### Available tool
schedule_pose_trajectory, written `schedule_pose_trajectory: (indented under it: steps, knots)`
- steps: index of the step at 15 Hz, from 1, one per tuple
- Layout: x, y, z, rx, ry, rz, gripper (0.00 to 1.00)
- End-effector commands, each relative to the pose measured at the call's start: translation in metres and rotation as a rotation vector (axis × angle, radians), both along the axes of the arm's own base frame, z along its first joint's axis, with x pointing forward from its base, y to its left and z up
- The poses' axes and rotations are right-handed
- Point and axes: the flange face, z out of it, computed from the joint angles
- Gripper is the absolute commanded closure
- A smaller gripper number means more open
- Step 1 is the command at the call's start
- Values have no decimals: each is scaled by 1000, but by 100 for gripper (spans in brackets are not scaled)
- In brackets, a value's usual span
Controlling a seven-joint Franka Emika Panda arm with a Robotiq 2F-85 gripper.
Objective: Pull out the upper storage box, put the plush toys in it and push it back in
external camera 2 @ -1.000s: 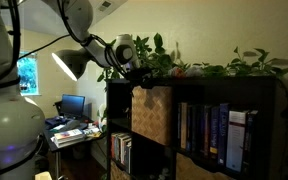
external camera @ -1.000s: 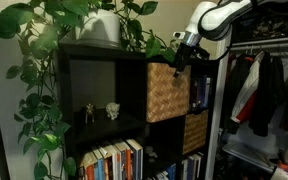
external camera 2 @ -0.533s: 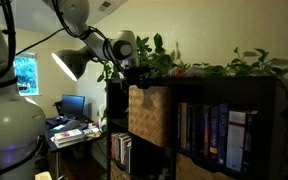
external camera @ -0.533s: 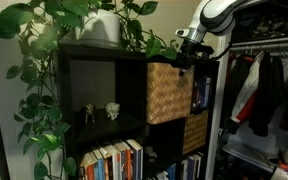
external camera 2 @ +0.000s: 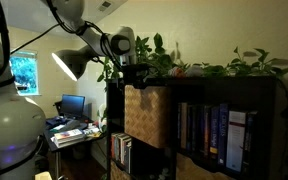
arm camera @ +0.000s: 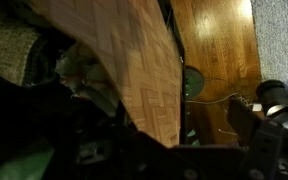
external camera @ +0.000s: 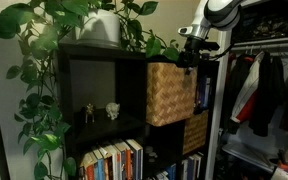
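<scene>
One upper storage box (external camera: pixel 170 93) jutting out — gripper (external camera: pixel 191 56) at its rim, jaws spread

The upper storage box (external camera: pixel 170 93) hides part of its inside. Where the gripper (external camera: pixel 190 55) jaws meet its rim is lost in shadow. The shelf figurines (external camera: pixel 112 110) are too small to identify.

One light wicker box (external camera: pixel 169 92), two darker boxes (external camera: pixel 195 131), two figurines (external camera: pixel 112 110), one lamp (external camera 2: pixel 69 65)
</scene>
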Motion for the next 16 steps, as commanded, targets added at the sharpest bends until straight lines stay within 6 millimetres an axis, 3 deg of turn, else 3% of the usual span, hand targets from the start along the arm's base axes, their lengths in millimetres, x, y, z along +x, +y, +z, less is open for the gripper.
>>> schedule_pose_trajectory:
  steps: [1, 8, 16]
  knots:
    - [-7, 0, 13, -24, -54, -64, 0]
    - [7, -9, 60, -79, -174, -273, 0]
    - [21, -58, 98, -152, -292, -470, 0]
